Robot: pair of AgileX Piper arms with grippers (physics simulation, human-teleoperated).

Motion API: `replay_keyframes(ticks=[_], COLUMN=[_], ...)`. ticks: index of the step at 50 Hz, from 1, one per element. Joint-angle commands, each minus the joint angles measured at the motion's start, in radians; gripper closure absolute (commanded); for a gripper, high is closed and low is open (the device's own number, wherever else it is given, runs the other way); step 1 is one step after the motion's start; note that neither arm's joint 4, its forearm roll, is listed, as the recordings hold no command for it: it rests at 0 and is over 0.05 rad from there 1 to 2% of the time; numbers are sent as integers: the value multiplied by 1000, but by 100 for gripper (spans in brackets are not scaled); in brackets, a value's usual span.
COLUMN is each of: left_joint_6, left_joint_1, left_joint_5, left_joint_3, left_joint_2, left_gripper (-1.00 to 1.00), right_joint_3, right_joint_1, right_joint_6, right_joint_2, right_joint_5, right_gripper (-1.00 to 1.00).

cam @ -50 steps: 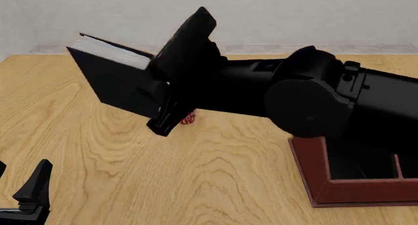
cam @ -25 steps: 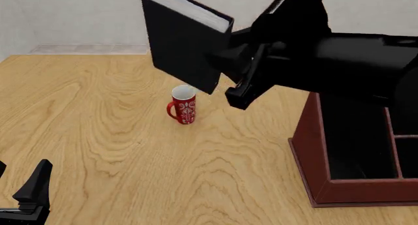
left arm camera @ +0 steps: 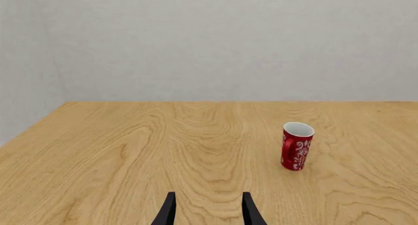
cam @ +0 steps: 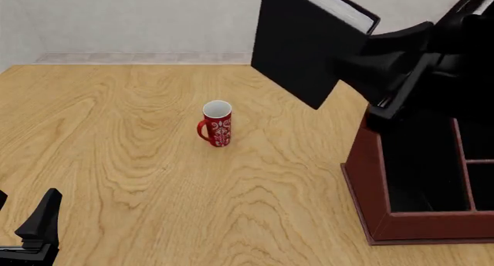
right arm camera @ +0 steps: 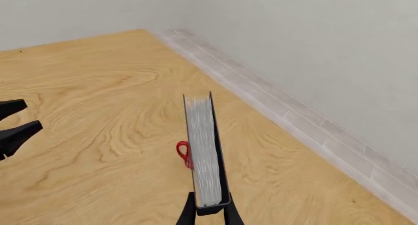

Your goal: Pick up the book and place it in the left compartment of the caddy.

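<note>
Right pincer (cam: 362, 66) grips raised book (cam: 305, 43).

right pincer (right arm camera: 210, 211) clamping book (right arm camera: 203, 151) edge-on above wooden table (right arm camera: 98, 112), red mug (right arm camera: 184, 154) partly hidden behind

No words, numbers, brands or signs can be read anywhere. The mug (cam: 217, 124) bears only a white ornamental pattern on red, not lettering. The book (cam: 305, 43) has plain black covers with no title, and the caddy (cam: 386, 220) carries no label.
</note>
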Motion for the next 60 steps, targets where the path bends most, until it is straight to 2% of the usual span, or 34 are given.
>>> replay_keyframes(ticks=[1, 13, 28, 60], left_joint_6=[1, 1, 1, 1], left_joint_1=[-4, -4, -4, -4], left_joint_5=[-4, -4, -4, -3], left_joint_3=[0, 0, 0, 0], left_joint_2=[1, 1, 1, 1], left_gripper=[-100, -100, -100, -100], right_joint_3=[49, 83, 77, 181], right_joint_1=[-80, -168, -280, -466], right_joint_6=[43, 55, 67, 115], right_joint_2=[-131, -279, -392, -518], right_joint_5=[37, 117, 202, 210], right_gripper=[100, 100, 100, 100])
